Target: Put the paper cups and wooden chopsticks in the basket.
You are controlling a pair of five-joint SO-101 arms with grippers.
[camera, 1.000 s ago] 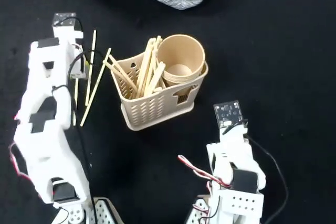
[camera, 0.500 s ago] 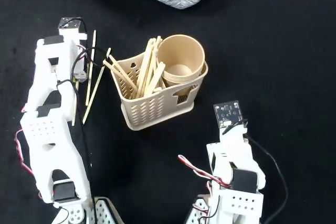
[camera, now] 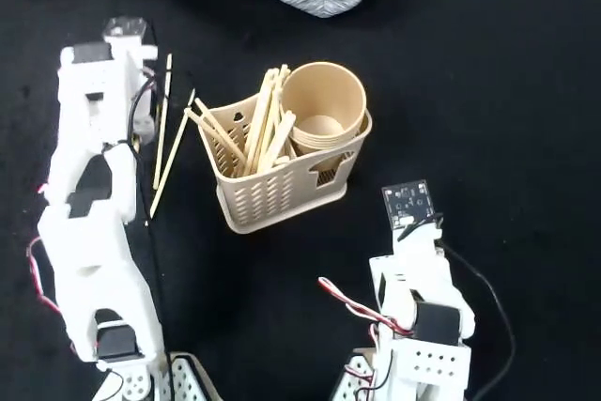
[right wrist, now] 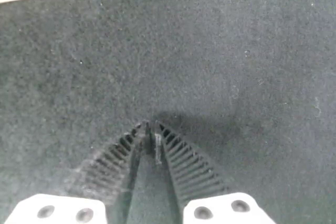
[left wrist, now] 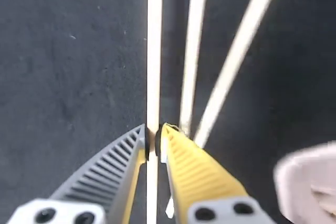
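Left gripper [left wrist: 153,141] pinches one wooden chopstick [left wrist: 154,51], already being lifted; two loose chopsticks [left wrist: 193,51] lie just beside it. Next, carry it to the basket [camera: 282,196] beyond them.

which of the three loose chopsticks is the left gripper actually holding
The chopstick running straight between the left gripper's closed fingertips. The other two chopsticks lie beside it on the black table, outside the yellow finger.
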